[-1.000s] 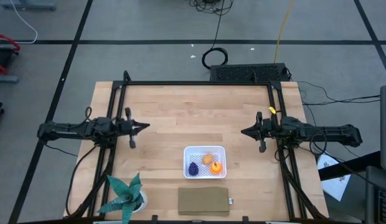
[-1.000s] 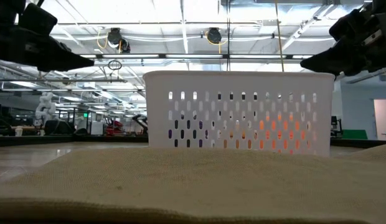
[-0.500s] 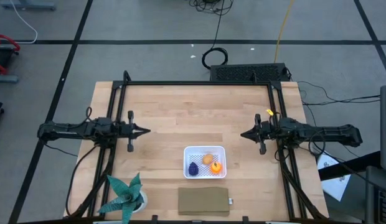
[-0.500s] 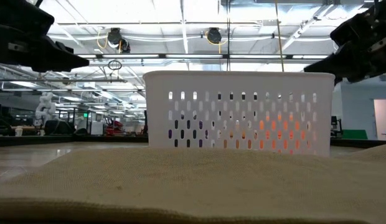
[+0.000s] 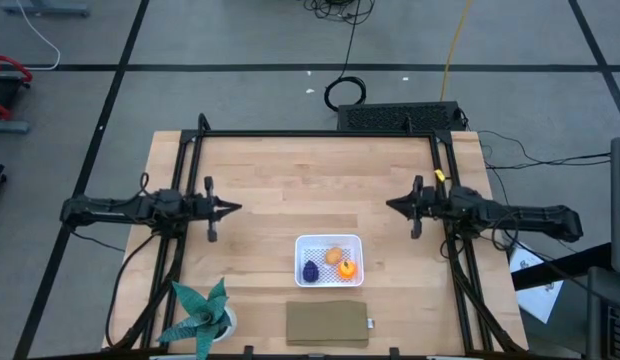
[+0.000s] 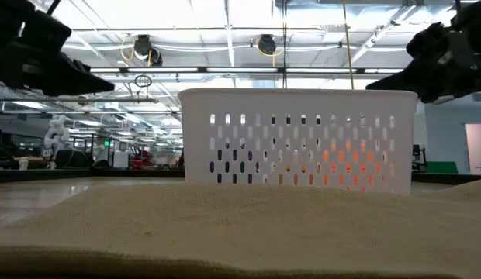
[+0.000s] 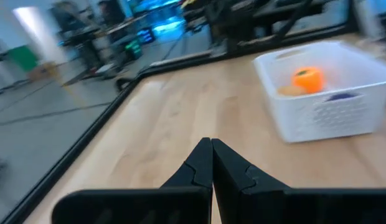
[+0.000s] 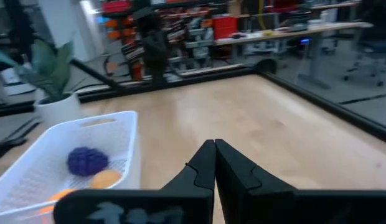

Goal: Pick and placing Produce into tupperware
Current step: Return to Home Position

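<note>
The white tupperware (image 5: pixel 329 259) sits on the table's near half, its perforated wall (image 6: pixel 297 141) filling the low view. Inside it lie the dark purple piece (image 5: pixel 310 270), the tan-yellow piece (image 5: pixel 334 255) and the bright orange piece (image 5: pixel 348 268). The container also shows in the left wrist view (image 7: pixel 320 87) and the right wrist view (image 8: pixel 68 163). My left gripper (image 5: pixel 236 208) is shut, hovering left of the container. My right gripper (image 5: pixel 390 206) is shut, hovering to its right and farther from the near edge. Both point toward the table's middle.
A flat tan-brown slab (image 5: pixel 328 324) lies at the near edge, in front of the container. A teal spiky plant in a white pot (image 5: pixel 202 316) stands at the near left corner. Bare wood (image 5: pixel 310 180) stretches between the two grippers and toward the far edge.
My right gripper has drifted slightly toward the far edge. My left gripper has kept almost still. The produce and the container have not moved.
</note>
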Robot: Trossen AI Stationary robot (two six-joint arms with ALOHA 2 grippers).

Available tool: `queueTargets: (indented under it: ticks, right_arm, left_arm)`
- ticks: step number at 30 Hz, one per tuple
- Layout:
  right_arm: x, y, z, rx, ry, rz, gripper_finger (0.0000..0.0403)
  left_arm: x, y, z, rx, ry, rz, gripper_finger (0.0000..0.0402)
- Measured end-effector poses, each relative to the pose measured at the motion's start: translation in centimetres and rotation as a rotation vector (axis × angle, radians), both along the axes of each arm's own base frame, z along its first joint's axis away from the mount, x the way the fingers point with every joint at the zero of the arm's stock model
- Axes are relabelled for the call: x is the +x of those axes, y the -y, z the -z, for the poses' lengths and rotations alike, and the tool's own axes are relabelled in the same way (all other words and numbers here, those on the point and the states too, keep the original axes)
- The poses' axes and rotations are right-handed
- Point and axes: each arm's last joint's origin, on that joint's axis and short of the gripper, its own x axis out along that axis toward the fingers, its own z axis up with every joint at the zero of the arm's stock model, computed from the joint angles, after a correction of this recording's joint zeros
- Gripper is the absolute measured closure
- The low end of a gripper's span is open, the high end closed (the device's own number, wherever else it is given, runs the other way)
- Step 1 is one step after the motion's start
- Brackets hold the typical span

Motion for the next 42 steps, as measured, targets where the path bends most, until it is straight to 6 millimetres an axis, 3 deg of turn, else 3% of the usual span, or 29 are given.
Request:
queueTargets:
  ticks: [9,18,26,42]
  right_arm:
    - [-0.16,0.99,-0.02,0.019,0.006,0.067,0.0403]
    - [-0.07,0.44,0.01,0.047,0.005,-0.059,0.0403]
    - [-0.07,0.39,0.10,0.051,-0.004,-0.061,0.0403]
    - [0.11,0.41,0.12,0.077,0.010,-0.063,0.0403]
  left_arm:
    - [0.05,-0.66,0.29,-0.014,0.014,-0.103,0.0401]
    - [0.10,-0.28,0.43,-0.050,0.001,0.051,0.0401]
    - [0.10,-0.31,0.48,-0.119,0.004,0.028,0.0401]
    - [0.48,0.20,1.00,-0.166,-0.060,0.198,0.0401]
